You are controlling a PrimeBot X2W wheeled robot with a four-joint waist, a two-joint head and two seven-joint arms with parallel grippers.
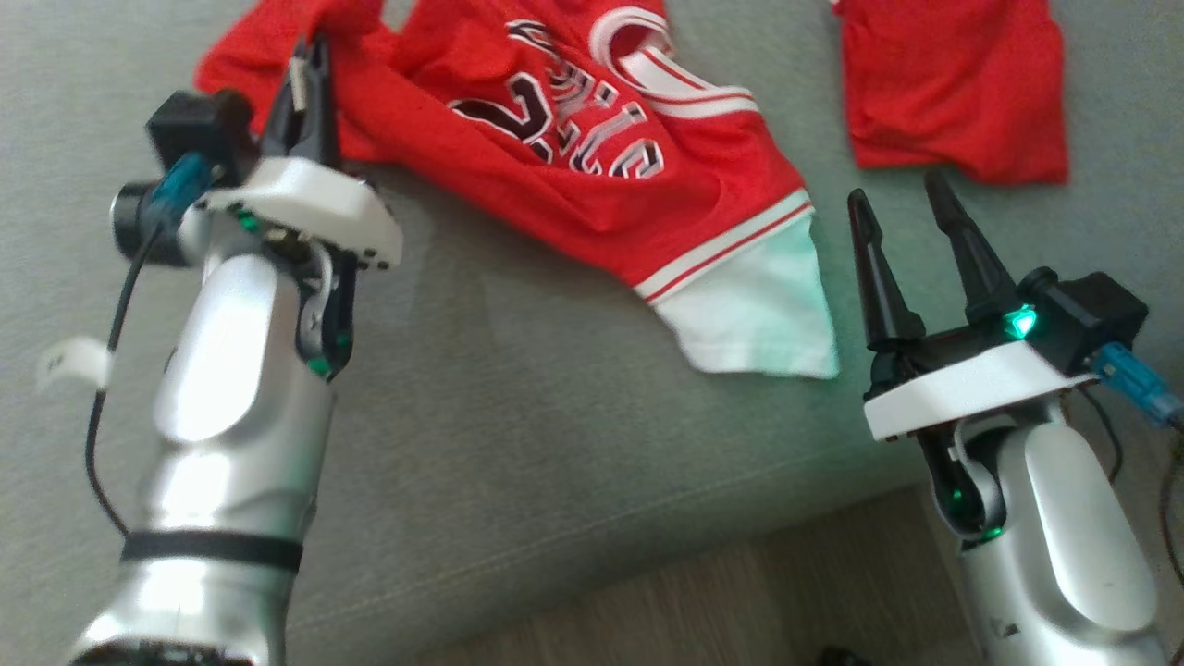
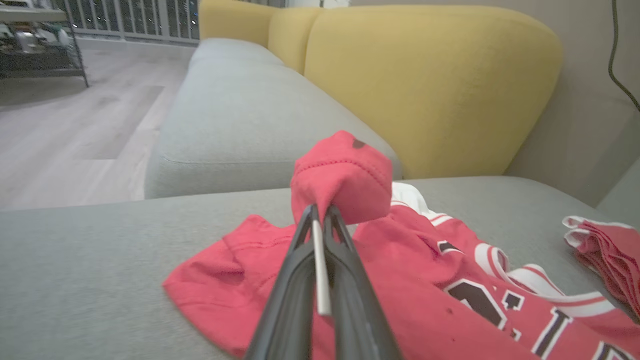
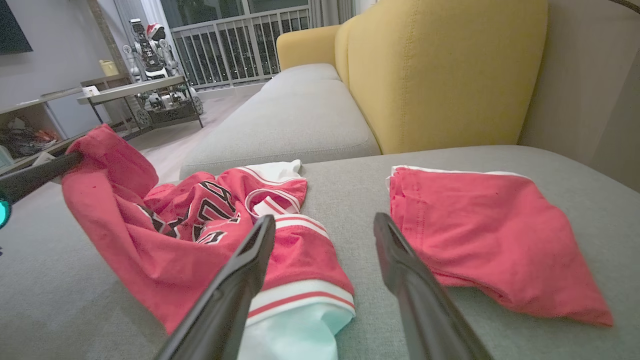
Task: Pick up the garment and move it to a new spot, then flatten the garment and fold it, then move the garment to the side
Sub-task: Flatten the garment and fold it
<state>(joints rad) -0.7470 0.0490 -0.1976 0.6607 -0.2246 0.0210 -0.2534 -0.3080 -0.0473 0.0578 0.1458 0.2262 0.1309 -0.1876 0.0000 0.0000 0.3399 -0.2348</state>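
Red jersey [image 1: 592, 185] crumpled on grey sofa seat [image 1: 518, 444]; left end effector [image 1: 313, 55] clenched on its edge at 10 o'clock, fabric raised. Right end effector [image 1: 895, 185] released, at 4 o'clock.

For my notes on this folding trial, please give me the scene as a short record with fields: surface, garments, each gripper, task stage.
surface: grey sofa seat, yellow backrest behind
garment in work: red jersey, crumpled, white hem at its near corner
other garment: second red garment, lying apart, to the robot's right
left gripper: shut on a bunch of the jersey's edge, raised off the seat
right gripper: open, holding nothing, near the white hem
task stage: pick-up begun; not yet flattened or folded
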